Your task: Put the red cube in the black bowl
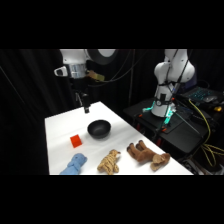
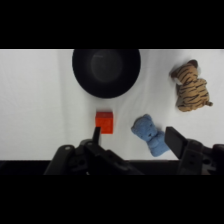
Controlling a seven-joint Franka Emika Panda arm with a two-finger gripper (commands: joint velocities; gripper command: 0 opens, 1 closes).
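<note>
The red cube sits on the white table, front-left of the black bowl and a short gap from it. My gripper hangs well above the table's far end, behind the bowl, holding nothing. In the wrist view the bowl is empty at the top and the cube lies just below it. The gripper is open, with its left finger close beside the cube in the picture and the right one far off to the right.
Three plush toys lie along the table's front edge: a blue one, a striped tiger and a brown one. In the wrist view the blue plush lies right of the cube. The arm's base stands at the right beside cables.
</note>
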